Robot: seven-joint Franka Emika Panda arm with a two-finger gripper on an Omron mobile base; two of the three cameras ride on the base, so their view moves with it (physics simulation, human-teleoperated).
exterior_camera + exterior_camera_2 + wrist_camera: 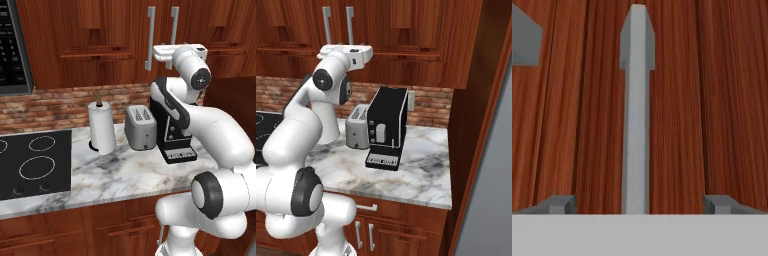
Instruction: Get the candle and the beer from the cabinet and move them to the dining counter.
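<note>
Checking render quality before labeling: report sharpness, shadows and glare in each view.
Left base view: crisp, even light, soft shadow beside the paper towel roll on the marble, no glare. Right base view: equally sharp, coffee machine front dark but readable. Hand view: soft and blurry, the cabinet handle centred between the open gripper tips.

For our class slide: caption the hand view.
Open pincer lined up on a silver handle of the closed wooden cabinet.

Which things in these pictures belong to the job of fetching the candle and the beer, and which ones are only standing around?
Belong to the job:
- cabinet, doors closed
- cabinet handle, between the open gripper fingertips

Only standing around:
- paper towel roll
- toaster
- coffee machine
- stove
- counter
</note>
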